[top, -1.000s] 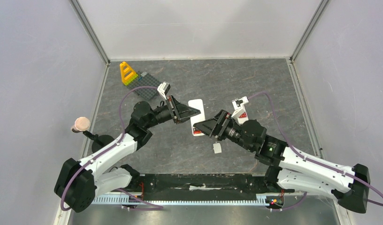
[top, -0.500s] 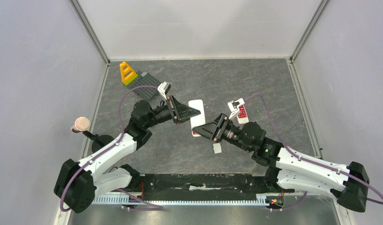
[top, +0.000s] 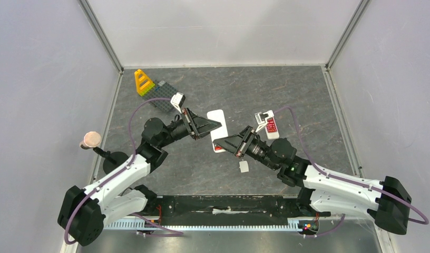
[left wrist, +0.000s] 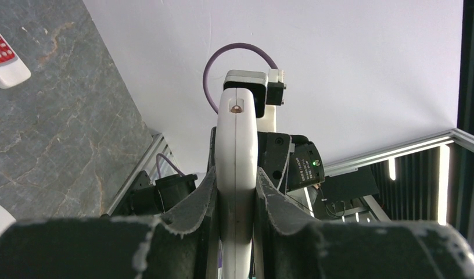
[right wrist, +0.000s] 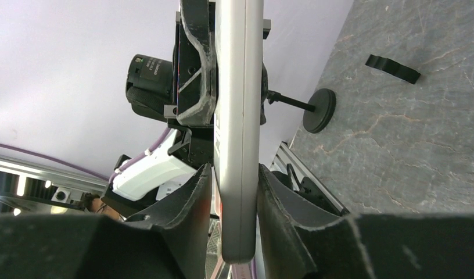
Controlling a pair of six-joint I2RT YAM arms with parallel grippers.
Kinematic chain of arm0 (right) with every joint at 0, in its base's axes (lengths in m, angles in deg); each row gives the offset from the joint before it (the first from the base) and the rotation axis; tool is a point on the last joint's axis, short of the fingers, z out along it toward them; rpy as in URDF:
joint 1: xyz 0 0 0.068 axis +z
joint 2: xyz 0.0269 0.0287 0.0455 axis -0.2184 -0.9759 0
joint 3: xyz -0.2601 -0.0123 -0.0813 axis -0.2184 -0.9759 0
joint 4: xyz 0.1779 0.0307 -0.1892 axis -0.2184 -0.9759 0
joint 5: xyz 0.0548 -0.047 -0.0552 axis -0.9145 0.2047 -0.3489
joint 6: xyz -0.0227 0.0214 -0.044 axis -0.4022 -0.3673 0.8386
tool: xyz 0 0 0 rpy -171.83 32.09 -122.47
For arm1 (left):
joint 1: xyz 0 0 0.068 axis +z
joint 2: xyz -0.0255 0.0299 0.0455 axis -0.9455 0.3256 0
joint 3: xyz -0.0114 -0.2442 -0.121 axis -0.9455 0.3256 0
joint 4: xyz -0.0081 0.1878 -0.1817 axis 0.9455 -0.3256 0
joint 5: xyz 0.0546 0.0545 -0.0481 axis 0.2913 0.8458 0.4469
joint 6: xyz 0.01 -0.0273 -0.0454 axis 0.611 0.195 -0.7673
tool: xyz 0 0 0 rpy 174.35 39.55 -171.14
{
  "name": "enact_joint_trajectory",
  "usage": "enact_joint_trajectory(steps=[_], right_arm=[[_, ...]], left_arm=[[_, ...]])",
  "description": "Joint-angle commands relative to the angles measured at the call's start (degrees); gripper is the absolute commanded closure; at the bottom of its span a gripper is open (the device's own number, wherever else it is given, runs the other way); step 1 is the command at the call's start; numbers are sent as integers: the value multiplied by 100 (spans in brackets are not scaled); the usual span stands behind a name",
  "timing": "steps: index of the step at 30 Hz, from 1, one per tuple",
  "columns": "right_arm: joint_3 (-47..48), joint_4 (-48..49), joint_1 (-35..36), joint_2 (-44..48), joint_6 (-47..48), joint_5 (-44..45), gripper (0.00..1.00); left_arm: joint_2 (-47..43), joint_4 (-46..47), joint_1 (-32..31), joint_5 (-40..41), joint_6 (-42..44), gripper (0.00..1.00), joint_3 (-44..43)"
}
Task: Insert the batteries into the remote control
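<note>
Nearest the bottom edge, a small white flat piece (top: 243, 166) lies loose, maybe the cover. Mid-frame, the right gripper (top: 223, 144) and left gripper (top: 215, 125) are both clamped on the long white plastic remote (top: 218, 115), held up between them. Can spot red batteries in the held remote, so I'd say loading has started; a second white remote with red buttons (top: 271, 127) lies further back

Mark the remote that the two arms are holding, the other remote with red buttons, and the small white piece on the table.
held white remote (top: 218, 117), top view, its bare far end.
red-button remote (top: 271, 127), top view, its button field.
small white piece (top: 243, 166), top view, its middle.
</note>
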Motion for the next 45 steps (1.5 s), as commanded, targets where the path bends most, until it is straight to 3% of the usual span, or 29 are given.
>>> enact_joint_trajectory(steps=[1, 4, 9, 13, 15, 19, 22, 27, 34, 42, 45], right_arm=[[70, 578, 3, -108, -4, -3, 79], [62, 558, 2, -91, 63, -57, 87], [186, 147, -102, -33, 372, -516, 91], [534, -392, -513, -172, 487, -1553, 91], [629, -483, -763, -250, 476, -2092, 91], [1066, -682, -1049, -583, 783, -3334, 92], [1290, -819, -1067, -815, 961, -3910, 92], [1270, -680, -1087, -990, 846, -4370, 92], [1138, -298, -1155, -1126, 559, -4556, 91], [1056, -234, -1308, -1162, 421, -4596, 92], [998, -220, -1325, -1155, 418, -4588, 91]], left_arm=[[-172, 389, -17, 88, -186, 92, 4], [-232, 335, -17, -11, -142, 82, 6], [-304, -7, 149, -540, -53, 50, -70], [-330, -463, 768, -1461, 83, 43, -168], [-366, -595, 1074, -1872, 196, 42, -238], [-362, -1817, 1249, -2078, 1062, 41, -526], [-306, -1796, 1249, -2109, 1088, 41, -533], [-299, -1649, 1241, -2214, 1070, 41, -490], [-357, -1609, 1240, -2550, 1025, 55, -319], [-464, -1652, 1240, -2706, 1082, 47, -228], [-489, -1652, 1240, -2756, 1123, 50, -248]])
